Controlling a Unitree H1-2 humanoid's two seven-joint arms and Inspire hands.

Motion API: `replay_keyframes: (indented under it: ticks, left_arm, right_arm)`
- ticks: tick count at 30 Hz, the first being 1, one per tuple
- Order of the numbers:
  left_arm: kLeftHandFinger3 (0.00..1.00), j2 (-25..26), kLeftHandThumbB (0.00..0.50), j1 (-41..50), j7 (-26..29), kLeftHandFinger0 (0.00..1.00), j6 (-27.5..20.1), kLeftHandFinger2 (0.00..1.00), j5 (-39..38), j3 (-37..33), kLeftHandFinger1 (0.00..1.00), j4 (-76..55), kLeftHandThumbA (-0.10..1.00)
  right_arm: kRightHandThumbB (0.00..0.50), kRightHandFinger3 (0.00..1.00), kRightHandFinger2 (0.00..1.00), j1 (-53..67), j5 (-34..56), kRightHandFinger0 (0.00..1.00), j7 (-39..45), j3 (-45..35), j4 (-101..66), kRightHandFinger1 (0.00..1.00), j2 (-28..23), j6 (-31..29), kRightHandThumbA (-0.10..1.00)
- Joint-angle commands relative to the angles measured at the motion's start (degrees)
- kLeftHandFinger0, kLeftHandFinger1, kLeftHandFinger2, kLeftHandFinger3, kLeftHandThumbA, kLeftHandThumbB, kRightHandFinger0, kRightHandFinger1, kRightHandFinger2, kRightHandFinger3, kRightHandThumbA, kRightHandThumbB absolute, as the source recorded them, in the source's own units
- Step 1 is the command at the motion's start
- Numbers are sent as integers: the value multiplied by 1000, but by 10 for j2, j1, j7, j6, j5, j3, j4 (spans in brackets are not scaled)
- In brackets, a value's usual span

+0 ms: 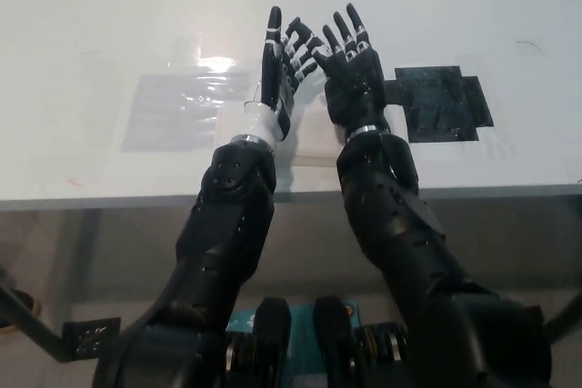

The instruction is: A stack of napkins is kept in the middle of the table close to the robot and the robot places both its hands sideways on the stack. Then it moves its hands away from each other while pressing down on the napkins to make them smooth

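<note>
Both hands are held up side by side over the middle of the white table (82, 61), palms turned inward. My left hand (277, 74) is white at the wrist, and its spread fingers almost touch those of the black right hand (350, 74). Both are open and hold nothing. Below and between the wrists, the white napkin stack (311, 141) shows faintly as a pale rectangle near the table's front edge. The hands and forearms hide much of it. I cannot tell whether the hands touch it.
A black flat patch (441, 102) lies on the table just right of my right hand. A greyish, shiny sheet (173, 111) lies to the left of my left arm. The table's front edge (91, 199) runs across under both forearms.
</note>
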Motion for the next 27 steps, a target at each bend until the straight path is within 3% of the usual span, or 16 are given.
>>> replay_keyframes:
  ticks: [1,3,8,12,15,19,22,23,27]
  left_arm:
    - [1000,-2,222,-49,16,1000,-47,1000,4,-5,1000,28,1000]
    - [1000,3,234,-55,51,1000,-47,1000,32,-22,1000,51,1000]
    - [1000,9,203,-59,69,1000,-52,1000,35,-34,1000,97,1000]
    - [1000,12,201,-50,70,1000,-47,1000,37,-42,1000,104,1000]
    - [1000,11,233,-34,71,1000,-56,1000,34,-41,1000,101,1000]
    - [1000,13,206,-20,60,1000,-69,1000,25,-33,1000,87,1000]
    - [1000,25,200,-11,79,1000,-64,1000,74,-73,1000,77,1000]
    - [1000,23,245,-10,72,1000,-52,1000,46,-55,1000,77,1000]
    - [1000,26,262,-5,57,1000,-45,1000,29,-45,1000,84,1000]
  right_arm:
    - [188,1000,1000,-58,36,1000,46,-17,24,1000,5,-4,1000]
    - [208,1000,1000,-60,36,1000,39,-22,39,1000,1,1,1000]
    - [248,1000,1000,-54,35,1000,31,-27,66,1000,-1,11,1000]
    - [237,1000,1000,-45,33,1000,30,-22,73,1000,1,15,1000]
    - [235,1000,1000,-34,33,1000,33,-20,72,1000,6,11,1000]
    - [238,1000,1000,-28,28,1000,36,-15,69,1000,13,10,1000]
    - [261,1000,1000,-21,26,1000,40,-12,71,1000,14,9,1000]
    - [264,1000,1000,-16,26,1000,41,-12,74,1000,16,12,1000]
    - [265,1000,1000,-2,34,1000,54,-19,77,1000,16,17,1000]
